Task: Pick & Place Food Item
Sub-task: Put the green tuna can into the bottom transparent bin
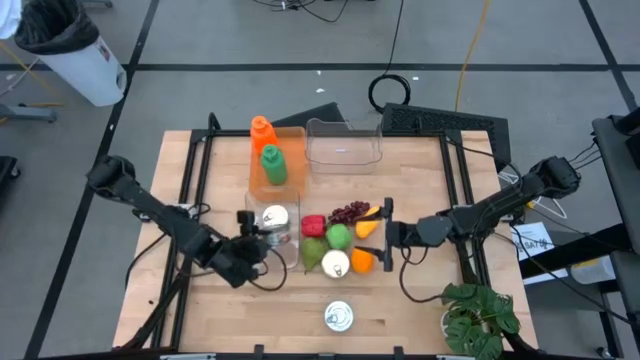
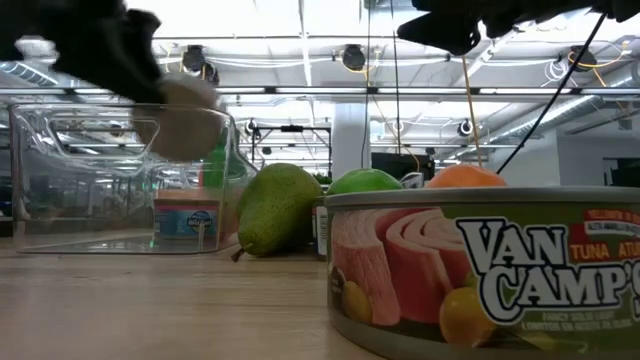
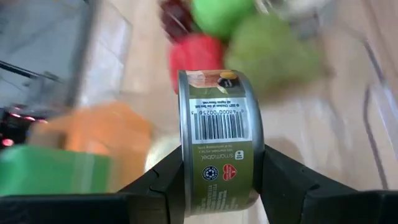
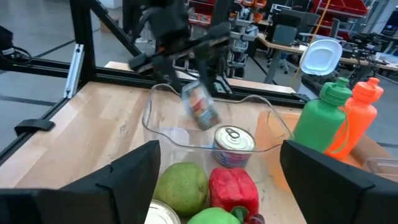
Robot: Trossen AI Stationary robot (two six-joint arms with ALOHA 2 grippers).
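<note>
Metal can (image 3: 219, 144) clenched in our left gripper (image 3: 217, 186), at centre-left of the high view over the clear bin (image 1: 292, 236) | we judge it stiff, slippery, heavy: hold the sides | right gripper (image 1: 385, 236) released, waits right of the fruit (image 1: 338, 238).

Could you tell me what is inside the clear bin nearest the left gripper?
A blue-labelled can with a pull-tab lid stands inside the clear bin. The left gripper, shut on a green-labelled can, holds it above the bin. The bin's floor behind the standing can is hidden.
</note>
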